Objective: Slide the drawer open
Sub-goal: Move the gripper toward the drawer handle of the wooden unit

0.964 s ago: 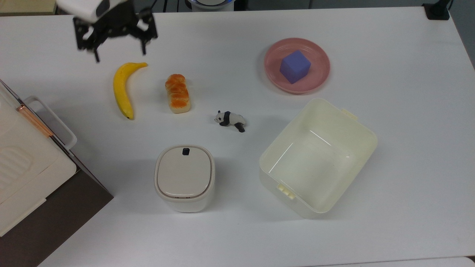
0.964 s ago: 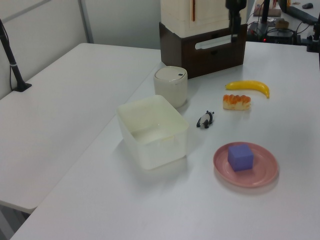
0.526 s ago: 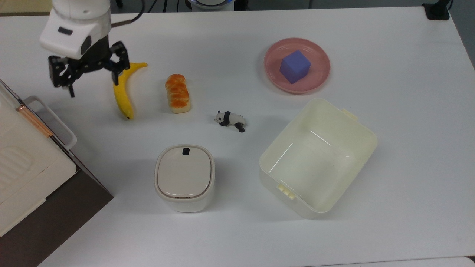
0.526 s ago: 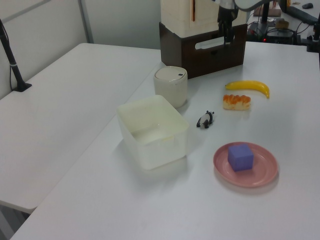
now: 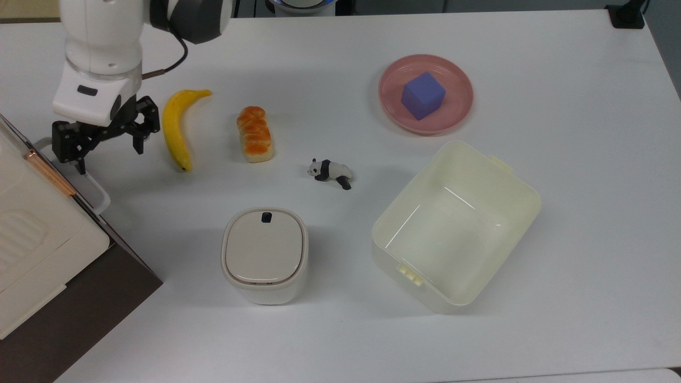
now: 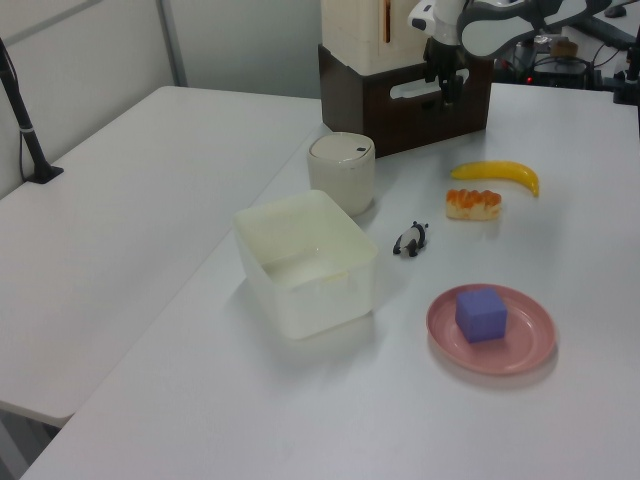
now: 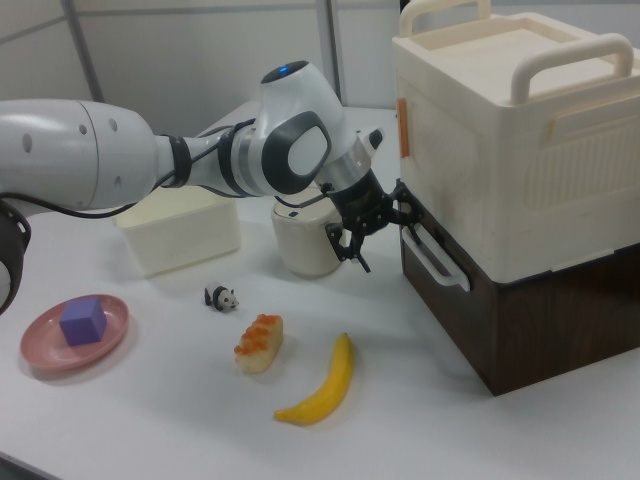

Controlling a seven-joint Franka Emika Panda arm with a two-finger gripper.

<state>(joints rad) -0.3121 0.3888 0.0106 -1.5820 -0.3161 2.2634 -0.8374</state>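
The drawer [image 5: 114, 268] is the dark brown box at the top view's left edge, under a cream appliance [image 5: 32, 234]. Its white loop handle [image 5: 80, 173] sticks out of the brown front [image 7: 445, 310], which looks flush with the box. My gripper [image 5: 109, 157] hangs open right at the far end of the handle, one finger [image 5: 80, 165] over the bar and the other toward the banana. In the left view the gripper [image 6: 446, 88] is in front of the drawer's front panel [image 6: 420, 115]. In the right view the gripper [image 7: 378, 238] stands just left of the handle [image 7: 437, 258], holding nothing.
A banana [image 5: 175, 127] lies just right of the gripper in the top view, then a bread roll [image 5: 255, 133] and a toy panda [image 5: 330, 171]. A lidded white bin [image 5: 264, 255], a cream tub [image 5: 524, 197] and a pink plate [image 5: 460, 114] with a purple cube [image 5: 423, 96] stand further right.
The gripper has travelled from the table's far edge down toward the top view's left, past the banana, and now sits at the drawer handle, still open.
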